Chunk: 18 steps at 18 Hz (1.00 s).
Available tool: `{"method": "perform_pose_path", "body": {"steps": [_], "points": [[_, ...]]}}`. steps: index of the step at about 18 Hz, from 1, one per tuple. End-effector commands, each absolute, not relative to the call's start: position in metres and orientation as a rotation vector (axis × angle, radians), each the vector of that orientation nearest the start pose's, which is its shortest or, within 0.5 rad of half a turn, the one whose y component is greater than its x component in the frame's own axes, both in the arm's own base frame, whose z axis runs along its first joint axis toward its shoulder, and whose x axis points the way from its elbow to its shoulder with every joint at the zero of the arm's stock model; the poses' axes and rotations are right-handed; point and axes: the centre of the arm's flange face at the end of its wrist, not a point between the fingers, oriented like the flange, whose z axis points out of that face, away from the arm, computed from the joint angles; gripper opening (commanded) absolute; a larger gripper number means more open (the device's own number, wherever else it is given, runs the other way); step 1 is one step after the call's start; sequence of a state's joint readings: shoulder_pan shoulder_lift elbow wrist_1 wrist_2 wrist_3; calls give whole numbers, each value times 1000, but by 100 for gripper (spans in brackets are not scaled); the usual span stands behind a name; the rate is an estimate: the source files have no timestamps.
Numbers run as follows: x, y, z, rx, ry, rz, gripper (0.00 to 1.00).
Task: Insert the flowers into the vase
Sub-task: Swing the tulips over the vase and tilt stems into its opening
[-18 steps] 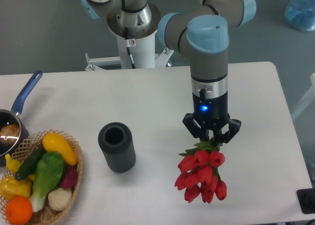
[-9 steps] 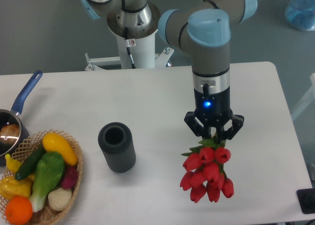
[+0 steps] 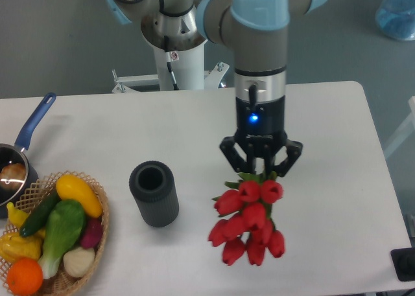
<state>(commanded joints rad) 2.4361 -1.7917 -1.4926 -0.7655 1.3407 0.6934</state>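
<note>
My gripper (image 3: 260,171) points down over the table's right half and is shut on the green stems of the flowers (image 3: 248,221). The red tulip heads hang below the fingers in a bunch, clear of the table as far as I can tell. The vase (image 3: 154,193), a dark ribbed cylinder, stands upright with its round mouth open upward. It is to the left of the bunch, with a gap between them about as wide as the vase itself.
A wicker basket of vegetables (image 3: 53,233) sits at the front left corner. Behind it a blue-handled saucepan (image 3: 19,159) lies at the left edge. The robot's base (image 3: 174,43) stands behind the table.
The gripper has carried the flowers leftward toward the vase, after drifting slightly right in the earlier frames. The bunch has risen a little with it. The vase has stayed put.
</note>
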Motion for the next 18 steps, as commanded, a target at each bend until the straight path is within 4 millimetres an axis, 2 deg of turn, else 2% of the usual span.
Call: {"method": "perform_pose_path", "body": {"steps": [4, 7, 9, 13, 18], "points": [[-334, 539, 520, -2435, -31, 340, 30], [-324, 544, 527, -2380, 13, 266, 30], [-314, 550, 535, -2280, 81, 188, 30], [-306, 553, 541, -2161, 155, -2, 30], [-309, 538, 534, -2074, 171, -151, 30]]}}
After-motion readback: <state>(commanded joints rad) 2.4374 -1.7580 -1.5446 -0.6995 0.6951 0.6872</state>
